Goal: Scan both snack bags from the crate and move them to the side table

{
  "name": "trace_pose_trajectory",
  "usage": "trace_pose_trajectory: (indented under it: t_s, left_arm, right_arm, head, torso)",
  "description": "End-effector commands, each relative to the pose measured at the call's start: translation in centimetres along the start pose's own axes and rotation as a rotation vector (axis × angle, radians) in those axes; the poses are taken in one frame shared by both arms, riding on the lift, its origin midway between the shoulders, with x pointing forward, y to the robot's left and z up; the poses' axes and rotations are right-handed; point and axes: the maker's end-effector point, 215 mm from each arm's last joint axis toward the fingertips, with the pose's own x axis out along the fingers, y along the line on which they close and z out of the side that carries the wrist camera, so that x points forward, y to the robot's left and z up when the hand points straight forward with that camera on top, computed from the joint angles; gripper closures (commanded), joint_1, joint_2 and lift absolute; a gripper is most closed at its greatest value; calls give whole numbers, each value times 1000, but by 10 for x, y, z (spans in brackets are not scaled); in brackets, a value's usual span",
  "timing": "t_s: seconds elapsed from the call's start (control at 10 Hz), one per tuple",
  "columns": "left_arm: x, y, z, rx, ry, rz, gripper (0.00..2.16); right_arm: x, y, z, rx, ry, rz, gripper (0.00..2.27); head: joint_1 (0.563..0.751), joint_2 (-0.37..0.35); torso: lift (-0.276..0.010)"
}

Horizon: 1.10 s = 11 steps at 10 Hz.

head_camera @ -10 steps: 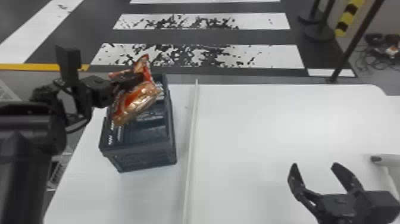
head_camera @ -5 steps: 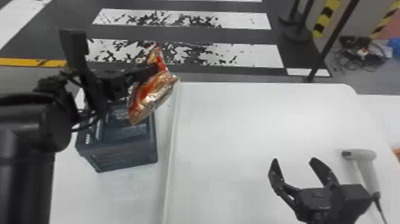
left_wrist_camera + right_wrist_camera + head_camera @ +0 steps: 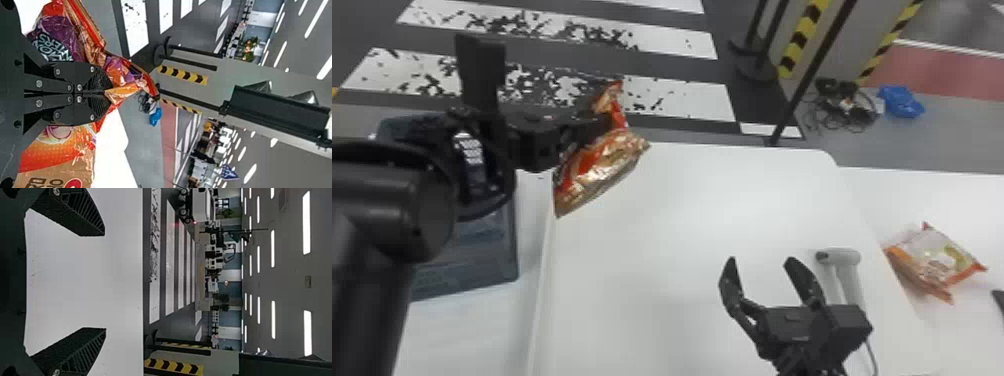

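I'd ease the snack bag (image 3: pixel 599 167) over gently (slippery, I'd guess), code square to the scanner (image 3: pixel 843 257); the left gripper (image 3: pixel 105 93) pinches it, the right gripper (image 3: pixel 761 260) gapes wide.

Reference: scanner (image 3: pixel 849 280). Beyond it, cable heap (image 3: pixel 847 107) on grey floor; blue bundle (image 3: pixel 902 101) just right of the heap. Beyond and left of scanner: slanting black pole (image 3: pixel 811 75), then yellow-black tape (image 3: pixel 799 42), then dark posts (image 3: pixel 771 35) on round bases. Farther left, crosswalk (image 3: pixel 682 97), white stripes, dark blotches. Beyond and right: red floor band (image 3: pixel 932 75). Far past scanner, wrist views: blue sign (image 3: pixel 228 172), plant (image 3: pixel 248 49), white cart (image 3: pixel 201 205), ceiling lights (image 3: pixel 306 223) high above.
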Motion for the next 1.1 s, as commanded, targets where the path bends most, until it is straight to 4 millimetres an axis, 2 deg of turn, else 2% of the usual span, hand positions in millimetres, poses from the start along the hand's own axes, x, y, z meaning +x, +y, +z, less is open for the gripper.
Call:
trace_pose_trajectory:
  t_s: [0.0,0.2,0.4,0.7,0.9,1.0]
  left_arm:
    - [25,-27,-21,37,55,-33,2138]
    - [51,-55,-57,101,116,-62,2142]
    - [72,-81,-90,159,167,-90,2138]
    - [93,-113,-146,216,227,-132,2142]
    - [101,-136,-174,251,230,-186,2135]
    - [104,-139,-184,259,224,-188,1895]
  right_arm:
    - [-1,-7,13,5,-38,-13,63]
    - [-4,-18,31,26,-92,-34,66]
    - [-7,-31,35,32,-102,-62,70]
    - [-9,-49,37,43,-110,-95,70]
    - [-10,-53,35,44,-106,-100,70]
    - [-10,-53,36,45,-107,-101,70]
  head:
    - [695,-247]
    - [695,-297]
    - [695,-350]
    - [695,-350]
    - [695,-350]
    - [695,-350]
  torso:
    - [-75]
    - [-75]
    - [-75]
    - [-75]
    - [-75]
    - [-75]
